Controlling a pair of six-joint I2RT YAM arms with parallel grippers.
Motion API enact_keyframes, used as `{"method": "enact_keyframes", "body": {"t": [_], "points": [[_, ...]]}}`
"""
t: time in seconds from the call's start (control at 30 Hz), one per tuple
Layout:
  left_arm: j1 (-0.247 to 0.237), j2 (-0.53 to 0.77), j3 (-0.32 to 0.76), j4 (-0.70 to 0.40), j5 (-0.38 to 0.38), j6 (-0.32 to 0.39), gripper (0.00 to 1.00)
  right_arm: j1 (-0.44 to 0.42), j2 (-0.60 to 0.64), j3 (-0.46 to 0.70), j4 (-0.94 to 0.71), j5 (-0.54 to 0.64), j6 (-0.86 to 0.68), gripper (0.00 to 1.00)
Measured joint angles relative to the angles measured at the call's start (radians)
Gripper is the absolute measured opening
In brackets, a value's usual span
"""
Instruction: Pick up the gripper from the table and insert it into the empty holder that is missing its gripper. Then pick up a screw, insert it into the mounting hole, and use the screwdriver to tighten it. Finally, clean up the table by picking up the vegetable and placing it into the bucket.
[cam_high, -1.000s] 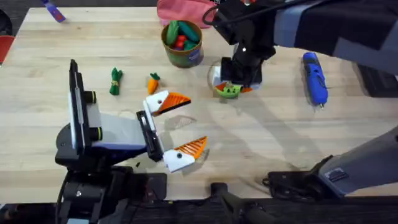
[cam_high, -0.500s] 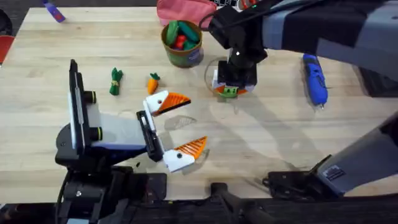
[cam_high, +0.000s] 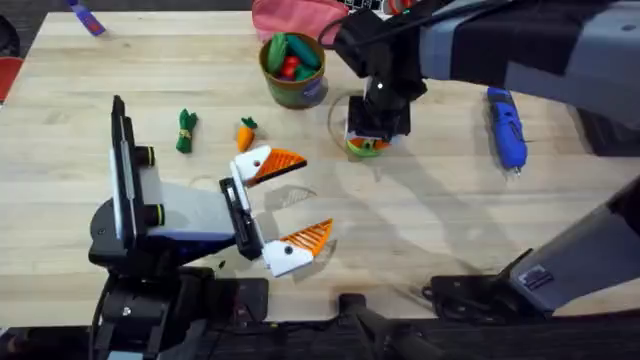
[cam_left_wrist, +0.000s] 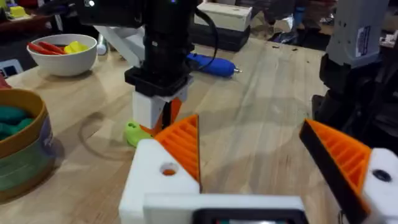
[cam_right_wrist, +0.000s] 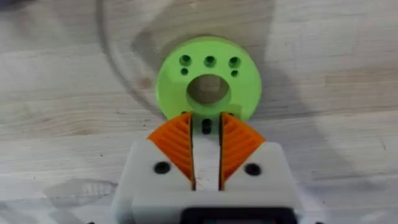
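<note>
one bucket, one screwdriver, left gripper spread, right gripper nearly closed

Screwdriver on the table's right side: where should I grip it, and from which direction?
Take the screwdriver across its thick blue barrel, near the middle, coming straight down from above. It lies flat on the table, its length running away from the arms' bases and its thin silver tip pointing back toward them, so close across its width, not end to end.

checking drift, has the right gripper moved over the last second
Yes. In the overhead view the right gripper has shifted slightly left, toward the bucket and away from the screwdriver.
</note>
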Motion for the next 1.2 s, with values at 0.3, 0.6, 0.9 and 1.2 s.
{"method": "enact_keyframes", "body": {"t": [0.3, 0.6, 0.9, 1.2], "points": [[0.0, 0.0, 0.0, 0.0, 0.0, 0.0, 0.985, 0.002, 0.0, 0.0, 0.001, 0.007, 0.0, 0.007], [0.0, 0.0, 0.0, 0.0, 0.0, 0.0, 0.985, 0.01, -0.001, 0.0, 0.001, 0.014, -0.009, 0.006], [0.0, 0.0, 0.0, 0.0, 0.0, 0.0, 0.985, 0.014, -0.157, 0.001, -0.011, 0.036, -0.023, 0.006], [0.0, 0.0, 0.0, 0.0, 0.0, 0.0, 0.985, 0.046, -0.286, 0.086, -0.156, 0.047, -0.09, 0.006]]}}
